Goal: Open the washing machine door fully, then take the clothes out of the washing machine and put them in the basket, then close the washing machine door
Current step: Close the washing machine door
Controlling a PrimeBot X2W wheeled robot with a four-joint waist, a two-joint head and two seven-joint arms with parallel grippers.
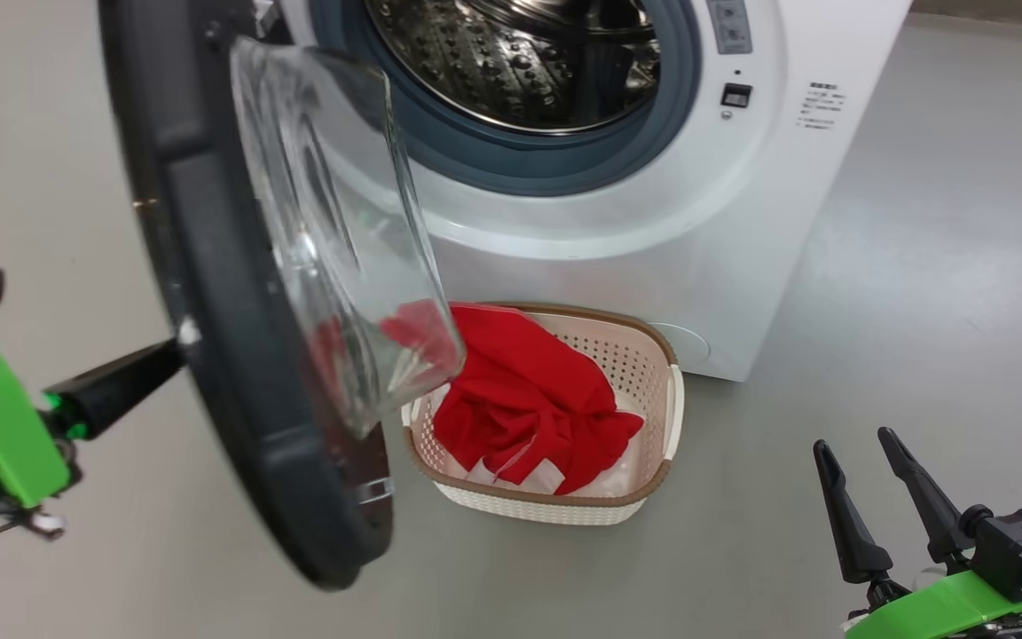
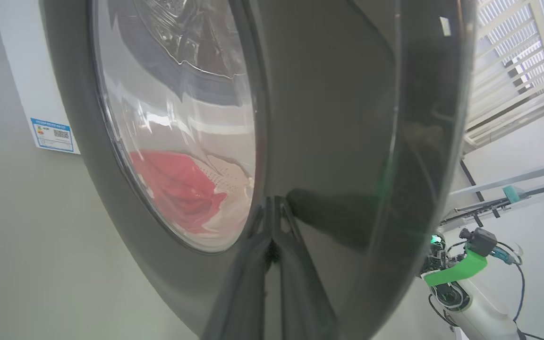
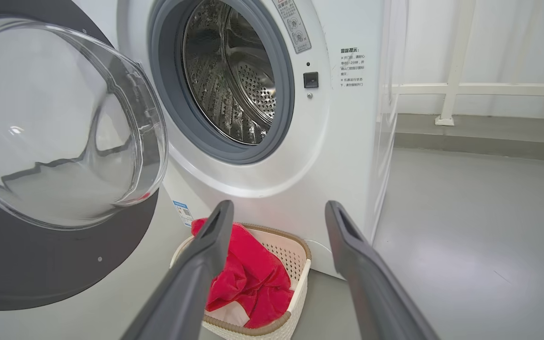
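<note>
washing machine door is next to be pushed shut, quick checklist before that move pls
1. Drum free of clothes: ok, bare steel showing.
2. Red garment inside the basket: ok, though the glass bowl covers one edge.
3. Grey gasket free of fabric: ok.
4. Left fingers set on the washing machine door: ok, shut, tips against its black outer face.
5. Right fingers out of the swing: ok, open, apart from the door.
6. Door's lower rim clears the basket: cannot tell, they overlap in the head view.
</note>
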